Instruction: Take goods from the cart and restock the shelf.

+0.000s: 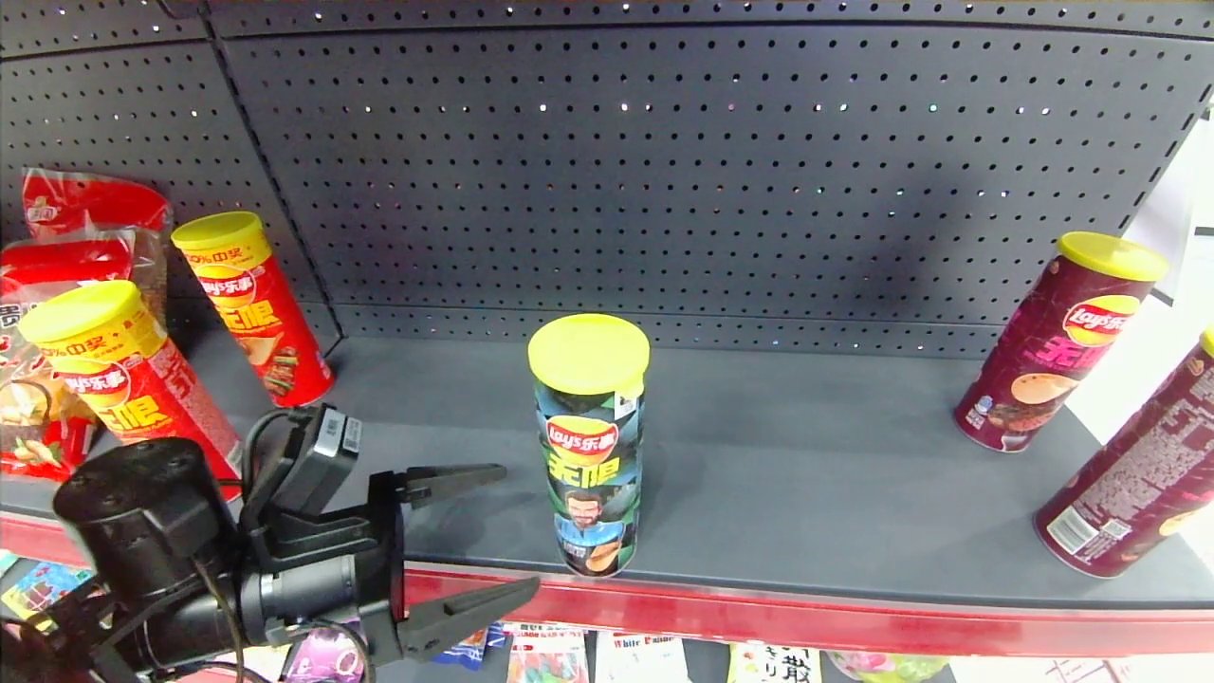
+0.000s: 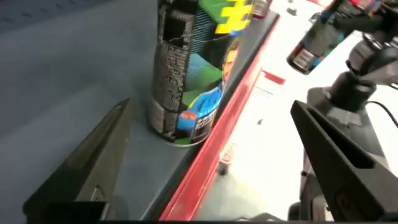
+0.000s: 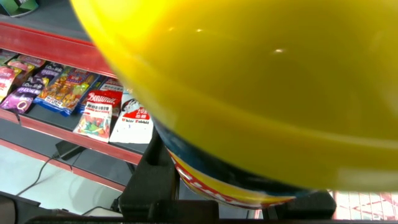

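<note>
Centre can (image 1: 588,446) mid-frame, near front edge of shelf (image 1: 806,474). Left: rear can (image 1: 251,304) behind front can (image 1: 123,375), bags (image 1: 47,417) beside both. Right: edge can (image 1: 1129,474) before right can (image 1: 1053,346). Lower left: left gripper (image 1: 517,529), near centre can.

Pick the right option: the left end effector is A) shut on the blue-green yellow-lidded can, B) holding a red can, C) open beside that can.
C: the left end effector has its fingers spread, short of the upright blue-green cylindrical can with a yellow plastic lid.
</note>
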Robot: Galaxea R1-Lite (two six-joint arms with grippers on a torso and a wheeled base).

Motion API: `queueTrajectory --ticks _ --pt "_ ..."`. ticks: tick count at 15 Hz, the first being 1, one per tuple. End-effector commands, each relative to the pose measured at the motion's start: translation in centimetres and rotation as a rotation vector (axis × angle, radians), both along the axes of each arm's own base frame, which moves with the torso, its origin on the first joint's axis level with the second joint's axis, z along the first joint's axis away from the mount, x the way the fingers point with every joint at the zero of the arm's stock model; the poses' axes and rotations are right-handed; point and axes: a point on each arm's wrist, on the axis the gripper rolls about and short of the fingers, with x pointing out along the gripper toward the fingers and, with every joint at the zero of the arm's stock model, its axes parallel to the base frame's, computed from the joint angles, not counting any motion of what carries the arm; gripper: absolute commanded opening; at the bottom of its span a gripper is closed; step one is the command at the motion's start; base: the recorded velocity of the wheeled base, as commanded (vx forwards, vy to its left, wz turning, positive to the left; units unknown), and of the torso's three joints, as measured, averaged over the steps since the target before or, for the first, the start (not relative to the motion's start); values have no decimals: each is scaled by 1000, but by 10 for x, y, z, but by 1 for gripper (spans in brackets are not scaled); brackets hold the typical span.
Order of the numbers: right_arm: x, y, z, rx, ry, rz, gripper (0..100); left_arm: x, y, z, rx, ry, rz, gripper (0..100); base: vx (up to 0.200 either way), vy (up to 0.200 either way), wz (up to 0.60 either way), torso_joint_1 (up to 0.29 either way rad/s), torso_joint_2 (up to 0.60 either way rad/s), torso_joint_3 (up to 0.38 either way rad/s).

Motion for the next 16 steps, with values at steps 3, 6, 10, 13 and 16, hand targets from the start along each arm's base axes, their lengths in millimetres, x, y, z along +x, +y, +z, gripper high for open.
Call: queueTrajectory --ticks 3,6,10,13,16 --pt "0 0 0 -2 1 -1 0 -21 18 29 -66 -84 95 100 0 0 0 0 0 0" --pt "0 0 0 -3 1 -15 0 -44 27 33 -79 -101 145 100 0 0 0 0 0 0" --pt "0 0 0 -3 1 -16 0 -68 37 51 -114 -183 177 100 0 0 0 0 0 0" --pt "0 0 0 -3 1 -16 0 -50 58 78 -129 -292 351 100 0 0 0 0 0 0" --pt "0 0 0 -5 2 -19 0 -36 87 94 -78 -377 565 100 0 0 0 0 0 0"
